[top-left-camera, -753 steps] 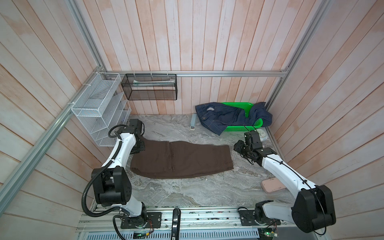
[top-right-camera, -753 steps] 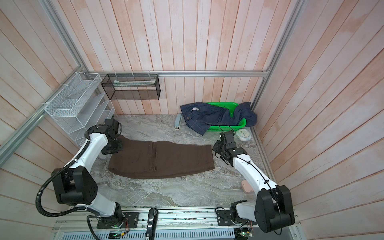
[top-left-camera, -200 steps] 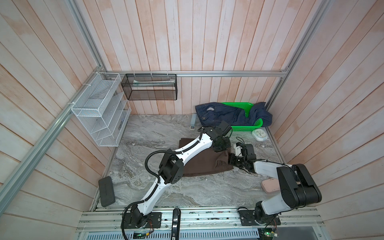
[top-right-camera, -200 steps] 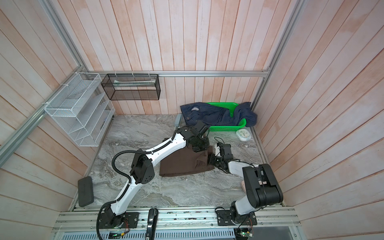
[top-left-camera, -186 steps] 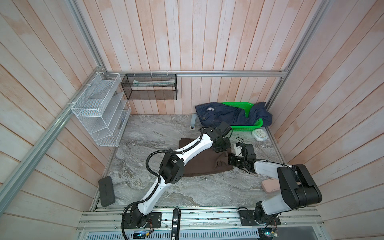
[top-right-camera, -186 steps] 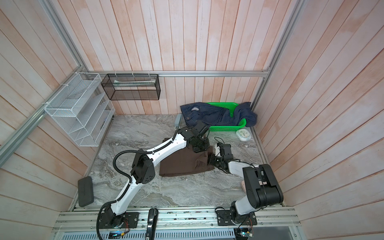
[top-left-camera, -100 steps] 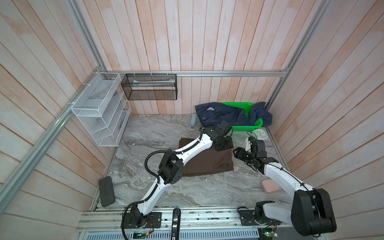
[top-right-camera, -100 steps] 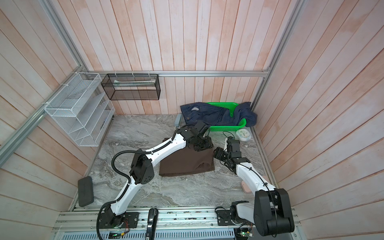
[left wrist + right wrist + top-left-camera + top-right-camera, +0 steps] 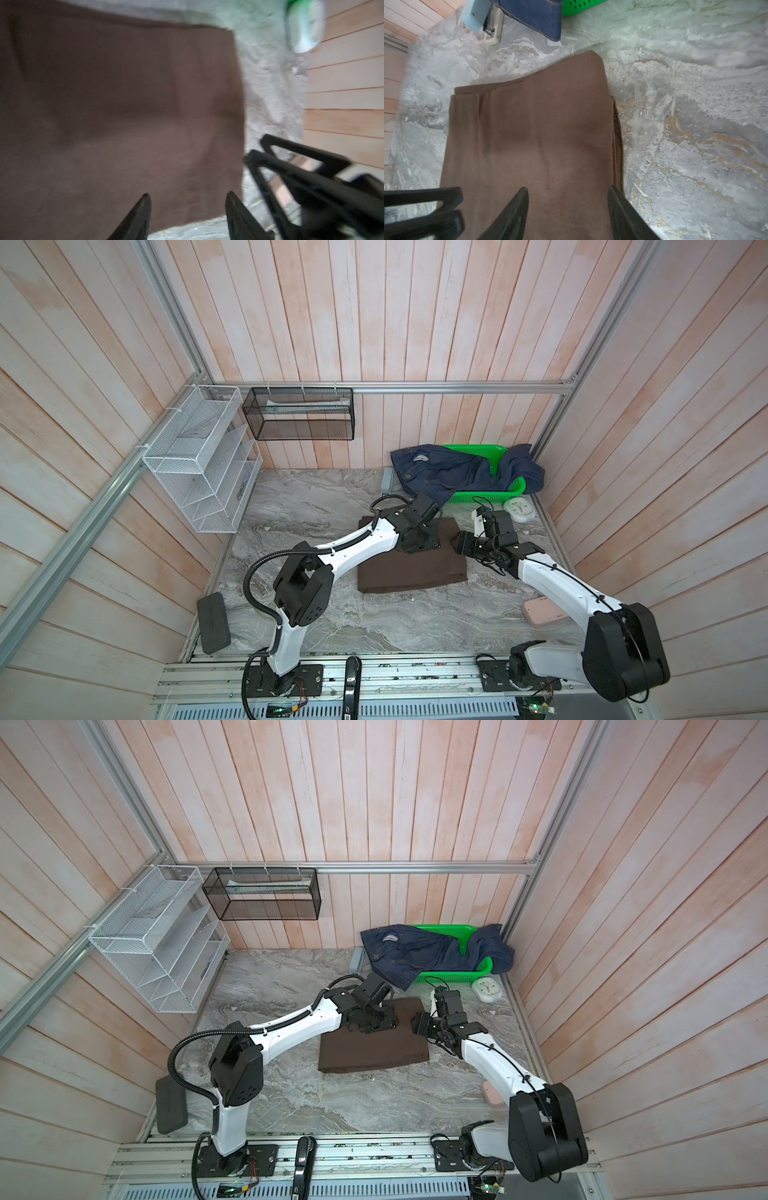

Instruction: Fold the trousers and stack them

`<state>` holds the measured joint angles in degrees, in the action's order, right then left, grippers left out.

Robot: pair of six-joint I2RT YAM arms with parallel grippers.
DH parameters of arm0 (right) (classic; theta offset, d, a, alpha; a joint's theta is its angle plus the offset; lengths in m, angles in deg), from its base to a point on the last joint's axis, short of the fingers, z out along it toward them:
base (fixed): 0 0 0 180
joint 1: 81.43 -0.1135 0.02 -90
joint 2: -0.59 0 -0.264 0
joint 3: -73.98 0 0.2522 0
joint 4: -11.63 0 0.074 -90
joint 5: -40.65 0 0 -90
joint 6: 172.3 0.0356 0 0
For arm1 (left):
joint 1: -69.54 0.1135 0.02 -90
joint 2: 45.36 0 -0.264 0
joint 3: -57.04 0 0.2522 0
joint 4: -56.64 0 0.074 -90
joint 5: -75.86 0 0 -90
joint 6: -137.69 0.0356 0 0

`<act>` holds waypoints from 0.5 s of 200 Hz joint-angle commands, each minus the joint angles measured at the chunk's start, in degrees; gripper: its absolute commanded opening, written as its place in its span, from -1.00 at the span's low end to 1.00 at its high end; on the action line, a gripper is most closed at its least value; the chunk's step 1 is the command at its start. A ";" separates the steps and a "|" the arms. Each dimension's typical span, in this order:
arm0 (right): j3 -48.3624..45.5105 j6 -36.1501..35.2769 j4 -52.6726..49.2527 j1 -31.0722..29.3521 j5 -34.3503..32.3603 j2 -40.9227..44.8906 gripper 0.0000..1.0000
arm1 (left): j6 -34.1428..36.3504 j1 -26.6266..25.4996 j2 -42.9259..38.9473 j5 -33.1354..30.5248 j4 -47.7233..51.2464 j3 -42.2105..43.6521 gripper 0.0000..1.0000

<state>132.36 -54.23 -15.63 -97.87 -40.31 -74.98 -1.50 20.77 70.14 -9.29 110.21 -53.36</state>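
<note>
Top views, both: the trousers (image 9: 411, 572) (image 9: 374, 1052) lie folded into a flat brown rectangle on the marble table (image 9: 374, 626), just in front of the green basket (image 9: 482, 495). The left gripper (image 9: 424, 542) sits over the part of the fold nearest the basket. The right gripper (image 9: 459, 544) is at the fold's side edge, close beside the left one. Jaw spread cannot be told from here. Blue jeans (image 9: 440, 477) hang over the basket rim.

Left wrist view (blurred): the left gripper (image 9: 188, 194) has its jaws parted with nothing between them, trousers (image 9: 124, 104) beneath. The right gripper (image 9: 291, 176) is just off the cloth edge.

Right wrist view: the right gripper (image 9: 567, 188) has its jaws parted and empty above the trousers (image 9: 529, 135), whose stacked layers show along one edge. The green basket (image 9: 579, 6) lies beyond the cloth's far corner, jeans (image 9: 533, 16) beside it.
</note>
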 commanded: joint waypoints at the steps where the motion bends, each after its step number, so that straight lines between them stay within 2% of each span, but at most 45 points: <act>1: -0.37 0.41 -0.63 0.09 -0.83 -1.86 0.23 | -0.66 -1.06 1.04 -5.91 1.43 0.27 0.24; 24: -0.50 0.10 -0.51 0.18 -1.38 -2.86 0.23 | -2.78 -2.41 4.99 -11.41 7.16 -2.38 0.36; 46: -0.83 -0.29 -0.31 0.19 -1.26 -4.24 0.22 | -3.47 -2.78 8.48 -12.83 8.42 -3.06 0.41; 100: -2.98 -1.09 1.45 0.30 -1.33 -11.71 -0.12 | -1.17 -1.88 14.11 -17.11 13.39 -2.96 0.45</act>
<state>131.29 -54.71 -14.91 -97.83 -41.01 -83.20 -3.71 17.71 80.87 -21.32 117.71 -56.64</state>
